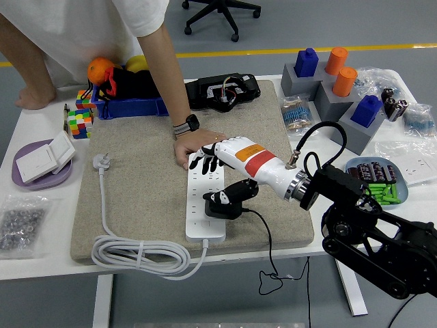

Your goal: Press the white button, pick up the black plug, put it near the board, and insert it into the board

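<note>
— Five black-tipped fingers [205,162] on the right hand [220,156], are they gripping anything?
— No, they are spread apart and hold nothing. They hover over the far end of the white power strip [205,205], just beside a person's hand [196,145] that presses down on that same end.
— Where is the black plug [229,200]?
— Sitting on the power strip, around its middle, slightly tilted. Its thin black cord [268,249] runs off the mat's near edge and hangs below the surface [41,263]. The robot's thumb reaches down toward the plug; I cannot tell if it touches.
— And what is the strip lying on?
— A beige felt mat [136,191]. The strip's own white cable [136,254] is coiled at the mat's near left corner, and its white plug [101,162] lies further back on the left.
— What else is around?
— A purple plate [27,184] holding white switches at the left, and a blue tray of green parts [377,181] at the right.
</note>
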Robot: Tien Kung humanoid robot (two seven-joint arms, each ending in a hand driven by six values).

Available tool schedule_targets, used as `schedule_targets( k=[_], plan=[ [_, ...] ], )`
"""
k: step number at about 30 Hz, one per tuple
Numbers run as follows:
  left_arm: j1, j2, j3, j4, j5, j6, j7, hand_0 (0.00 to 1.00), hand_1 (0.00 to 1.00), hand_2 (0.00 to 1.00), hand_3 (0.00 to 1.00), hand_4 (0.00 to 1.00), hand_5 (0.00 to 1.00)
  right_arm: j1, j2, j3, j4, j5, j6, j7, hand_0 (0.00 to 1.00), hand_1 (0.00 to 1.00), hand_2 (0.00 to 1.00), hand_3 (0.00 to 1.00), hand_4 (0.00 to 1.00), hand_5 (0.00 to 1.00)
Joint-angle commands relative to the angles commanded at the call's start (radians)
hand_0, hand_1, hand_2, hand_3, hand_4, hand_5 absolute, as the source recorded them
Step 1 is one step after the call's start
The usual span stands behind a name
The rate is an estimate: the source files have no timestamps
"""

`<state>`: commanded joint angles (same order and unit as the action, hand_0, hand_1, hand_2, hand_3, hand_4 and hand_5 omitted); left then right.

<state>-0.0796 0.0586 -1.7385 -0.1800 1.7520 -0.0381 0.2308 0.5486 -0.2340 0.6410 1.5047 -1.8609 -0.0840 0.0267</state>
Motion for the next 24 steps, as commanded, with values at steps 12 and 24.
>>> schedule_targets(
  k=[12, 24],
  plan=[
    [-0.004, 0.003, 0.009, 0.000, -0.003, -0.001, -0.002, 0.833, 0.799, 0.778, 0.803, 0.602, 0.498, -0.057, 0.023, -0.013, -0.042, 0.035, -0.008, 0.004, 0.453, 0.457, 0.470, 0.532, 0.872, 0.087],
    [0.001, -0.002, 0.001, 0.000, 0.001, -0.001, -0.002, 0.833, 0.800, 0.779, 0.803, 0.602, 0.498, -0.060, 0.047, -0.013, -0.130, 0.038, -0.010, 0.017, 0.449, 0.466, 0.486, 0.529, 0.854, 0.087]
  ],
)
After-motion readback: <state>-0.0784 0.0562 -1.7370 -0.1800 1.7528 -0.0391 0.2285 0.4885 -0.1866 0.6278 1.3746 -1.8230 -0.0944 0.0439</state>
